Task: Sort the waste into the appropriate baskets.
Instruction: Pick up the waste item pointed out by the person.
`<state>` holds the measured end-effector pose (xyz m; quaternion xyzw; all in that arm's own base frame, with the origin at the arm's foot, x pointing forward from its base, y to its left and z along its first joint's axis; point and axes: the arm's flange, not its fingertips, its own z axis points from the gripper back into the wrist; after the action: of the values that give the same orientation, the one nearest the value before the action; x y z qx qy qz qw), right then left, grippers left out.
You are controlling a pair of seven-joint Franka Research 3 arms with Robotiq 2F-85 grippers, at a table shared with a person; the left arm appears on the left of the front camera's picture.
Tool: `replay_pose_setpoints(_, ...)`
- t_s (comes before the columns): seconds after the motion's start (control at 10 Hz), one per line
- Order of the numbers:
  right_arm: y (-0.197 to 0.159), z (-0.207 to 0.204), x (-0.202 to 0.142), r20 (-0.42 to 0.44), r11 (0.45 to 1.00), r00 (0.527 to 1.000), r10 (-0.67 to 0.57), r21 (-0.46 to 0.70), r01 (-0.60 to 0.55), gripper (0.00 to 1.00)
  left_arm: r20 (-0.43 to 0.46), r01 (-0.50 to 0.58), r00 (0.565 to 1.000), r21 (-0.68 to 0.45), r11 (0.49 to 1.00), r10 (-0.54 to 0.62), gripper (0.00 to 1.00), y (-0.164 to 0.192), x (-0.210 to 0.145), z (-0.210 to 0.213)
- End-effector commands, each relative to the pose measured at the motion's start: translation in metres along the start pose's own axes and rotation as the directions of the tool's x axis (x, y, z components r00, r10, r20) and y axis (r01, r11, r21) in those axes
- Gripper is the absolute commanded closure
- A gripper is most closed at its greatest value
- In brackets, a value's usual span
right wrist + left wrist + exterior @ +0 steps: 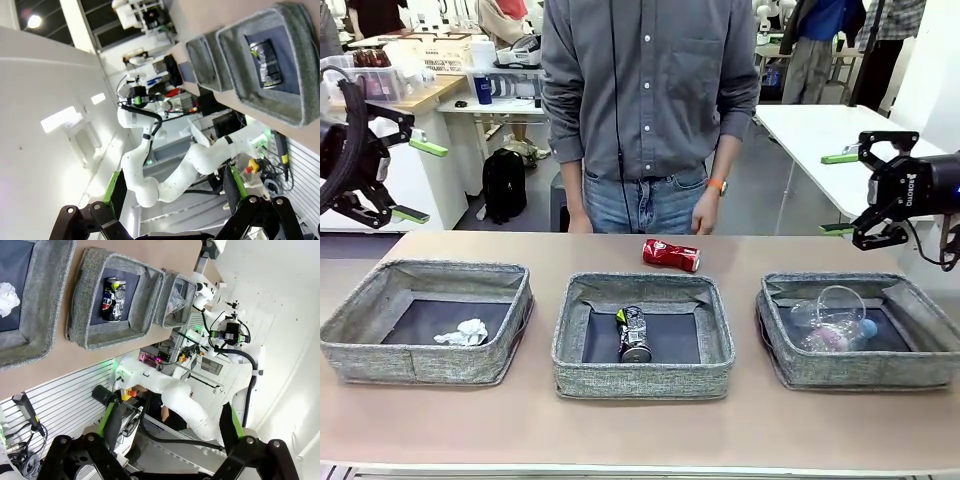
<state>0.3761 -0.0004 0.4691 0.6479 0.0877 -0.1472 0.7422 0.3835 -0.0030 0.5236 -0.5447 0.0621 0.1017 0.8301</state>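
The table [640, 430] is a tan surface spanning the full width of the front view. A person [650, 100] in a grey shirt and jeans stands at its far edge, arms down, hands near the hips.

Three grey woven baskets sit in a row along the near half of the table, apart from one another. The left basket [380, 350] contains the crumpled white paper [463, 333], which lies on the dark bottom toward the near right corner. The middle basket [642, 380] contains the dark crushed can [633, 334], lying lengthwise on the bottom, roughly centred. The right basket [920, 370] contains the clear plastic bottle [840, 338] with its blue cap [868, 327] pointing right, and the clear plastic cup [832, 305] beside it on the far side, touching or nearly touching it.

The red crushed can [671, 255] lies on its side on the bare table, just beyond the far wall of the middle basket and in front of the person. It is in no basket.

The left gripper [420, 180] is raised at the left edge, well above the table, with its green-padded fingers spread apart and nothing between them. The right gripper [840, 192] is raised at the right edge, likewise well clear of the table, fingers spread apart and holding nothing. Both grippers are far from the red crushed can.
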Motion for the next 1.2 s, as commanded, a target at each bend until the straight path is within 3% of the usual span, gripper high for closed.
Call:
replay_pose_setpoints(0.0,0.0,-0.001,-0.003,-0.006,1.0,1.0,-0.003,0.003,0.003,0.0,0.007,0.005,1.0,-0.011,1.0,-0.005,0.0,-0.003,0.001,0.0)
replay_pose_setpoints(0.9,0.0,0.0,0.0,0.0,1.0,1.0,0.0,0.0,0.0,0.0,0.007,0.005,1.0,-0.011,1.0,-0.005,0.0,-0.003,0.001,0.0)
replay_pose_setpoints(1.0,0.017,-0.015,0.016,0.019,0.981,0.985,0.173,-0.096,-0.171,0.0,0.007,0.005,1.0,-0.011,1.0,-0.005,0.0,-0.003,0.001,0.0)
replay_pose_setpoints(1.1,0.038,-0.039,0.036,-0.035,0.908,0.929,0.368,-0.202,-0.367,0.0,0.007,0.005,1.0,-0.011,1.0,-0.005,0.0,-0.003,0.001,0.0)
